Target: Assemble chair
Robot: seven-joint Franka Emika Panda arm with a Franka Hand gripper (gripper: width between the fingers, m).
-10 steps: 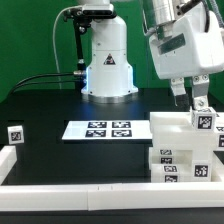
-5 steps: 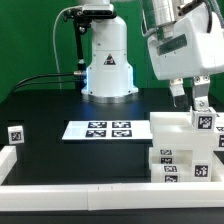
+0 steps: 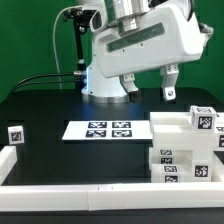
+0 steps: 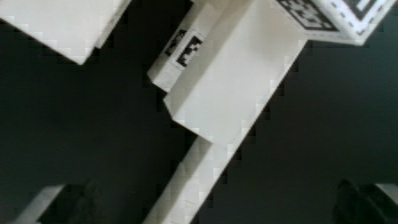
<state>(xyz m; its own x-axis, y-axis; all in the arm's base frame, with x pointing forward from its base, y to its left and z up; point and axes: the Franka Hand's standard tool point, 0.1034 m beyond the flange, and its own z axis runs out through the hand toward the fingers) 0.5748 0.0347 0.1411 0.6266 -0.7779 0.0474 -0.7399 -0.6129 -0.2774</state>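
The chair parts (image 3: 183, 147) are white tagged blocks, bunched together at the exterior view's right. Another small tagged piece (image 3: 15, 133) stands alone at the far left. My gripper (image 3: 148, 88) hangs open above the table, up and to the left of the bunched parts, touching none of them. Nothing sits between its fingers (image 3: 168, 84). In the wrist view, white panels with tags (image 4: 228, 90) lie below the gripper (image 4: 205, 205), and the dark fingertips (image 4: 43, 206) show only at the frame's corners.
The marker board (image 3: 100, 129) lies flat on the black table mid-scene. White border rails (image 3: 80, 188) run along the front and left edges. The robot's white base (image 3: 108, 70) stands behind the board.
The arm has swung to the exterior view's left and slightly up, away from the top of the bunched parts, with the wrist turned. The jaws stayed open. No part moved.
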